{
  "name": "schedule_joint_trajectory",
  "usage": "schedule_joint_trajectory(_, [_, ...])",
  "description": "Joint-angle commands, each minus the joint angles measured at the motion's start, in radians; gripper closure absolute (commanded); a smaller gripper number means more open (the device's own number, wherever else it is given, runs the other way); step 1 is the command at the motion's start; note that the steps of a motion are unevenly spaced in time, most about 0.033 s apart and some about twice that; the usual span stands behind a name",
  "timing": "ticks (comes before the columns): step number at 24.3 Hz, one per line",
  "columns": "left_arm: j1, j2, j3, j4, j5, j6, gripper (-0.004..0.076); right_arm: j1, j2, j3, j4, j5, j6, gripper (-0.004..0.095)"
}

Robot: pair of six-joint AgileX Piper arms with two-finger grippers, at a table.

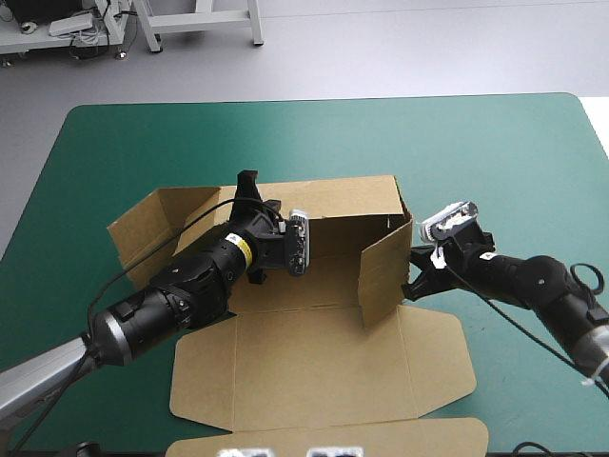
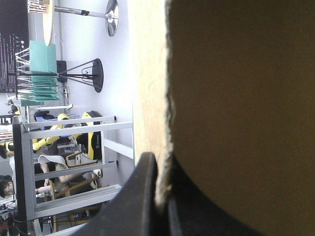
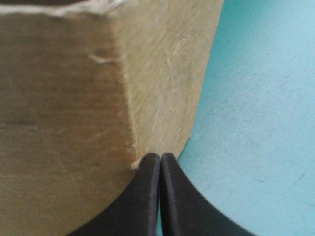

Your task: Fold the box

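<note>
The brown box (image 1: 324,362) sits mid-table on the teal-green cover (image 1: 495,143), half raised. Its back wall and right-hand wall stand upright, the left flap splays outward, and the lid lies flat toward the near edge. Its long axis runs side to side across the table, open face toward the near edge. The left gripper (image 1: 247,187) is clamped on the top panel's front edge, to my eye holding it. The right gripper (image 1: 412,280), fingers together, presses the right wall's upper outer edge, likely steadying it for tucking. It nips no board.
</note>
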Motion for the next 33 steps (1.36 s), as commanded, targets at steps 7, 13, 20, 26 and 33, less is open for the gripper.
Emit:
schedule_joint_trajectory(7, [-0.002, -0.021, -0.026, 0.002, -0.005, -0.019, 0.0733, -0.002, -0.081, 0.087, 0.282, -0.051, -0.401, 0.0911])
schedule_joint_trajectory(13, [-0.002, -0.021, -0.026, 0.005, -0.005, -0.019, 0.0733, -0.002, -0.081, 0.087, 0.284, 0.043, -0.445, 0.0465])
schedule_joint_trajectory(20, [-0.002, -0.021, -0.026, 0.008, -0.020, -0.019, 0.0733, -0.002, 0.012, 0.087, 0.486, 0.097, -0.573, 0.0312])
schedule_joint_trajectory(26, [-0.002, -0.021, -0.026, 0.012, -0.046, -0.019, 0.0733, 0.000, 0.060, 0.085, 0.578, 0.127, -0.682, 0.0313])
schedule_joint_trajectory(33, [-0.002, -0.021, -0.037, 0.008, -0.083, -0.092, 0.0733, 0.027, 0.060, 0.083, 0.592, 0.039, -0.686, 0.0378])
